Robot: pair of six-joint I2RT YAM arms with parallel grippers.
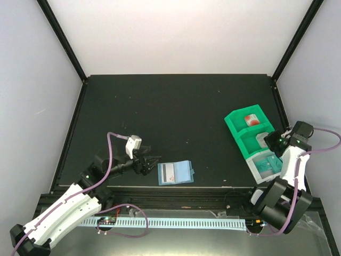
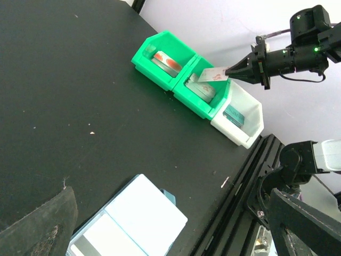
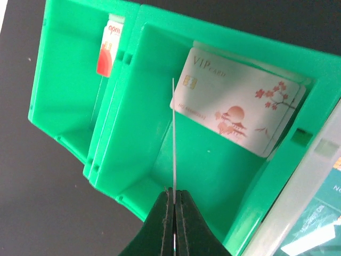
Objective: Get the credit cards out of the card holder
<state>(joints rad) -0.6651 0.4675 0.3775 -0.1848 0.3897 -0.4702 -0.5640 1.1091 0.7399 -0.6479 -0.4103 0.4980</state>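
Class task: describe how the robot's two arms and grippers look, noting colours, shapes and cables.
The left arm and right arm have white shell links between black joints, with a purple cable looping alongside. The left gripper and right gripper are black with tapered fingers.

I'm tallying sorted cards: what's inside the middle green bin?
A white VIP card rests in the bin; a second card peeks out behind it, its face covered.
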